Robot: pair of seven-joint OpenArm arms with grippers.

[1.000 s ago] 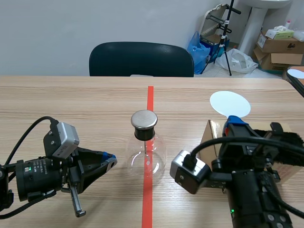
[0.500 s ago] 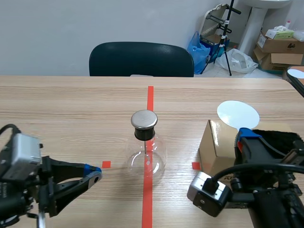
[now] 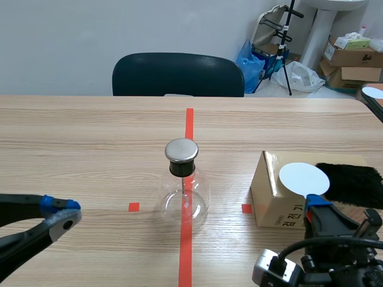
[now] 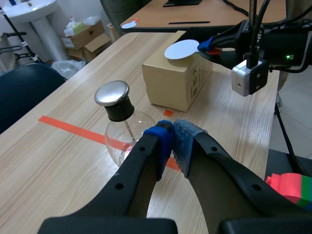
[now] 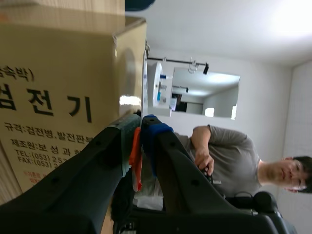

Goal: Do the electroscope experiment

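Note:
The electroscope, a round glass flask (image 3: 182, 200) with a metal cap (image 3: 181, 150), stands on the red tape line at mid-table. My left gripper (image 3: 58, 216) is shut on nothing, raised at the near left, well apart from the flask. In the left wrist view the flask (image 4: 127, 139) is just ahead of its shut fingertips (image 4: 170, 141). My right gripper (image 3: 318, 203) is shut on the orange handle of a white disc (image 3: 304, 178), held over the cardboard box (image 3: 270, 194). In the right wrist view the disc (image 5: 145, 83) shows edge-on beside the box (image 5: 58, 73).
A black fur piece (image 3: 352, 182) lies on the box's far right side. A dark chair (image 3: 178, 75) stands behind the table's far edge. Small red tape squares (image 3: 134, 207) flank the flask. A person (image 5: 229, 156) shows in the background of the right wrist view.
Both arms have drawn back toward the table's near edge. The left gripper moved left, away from the flask. The white disc came nearer, down over the box.

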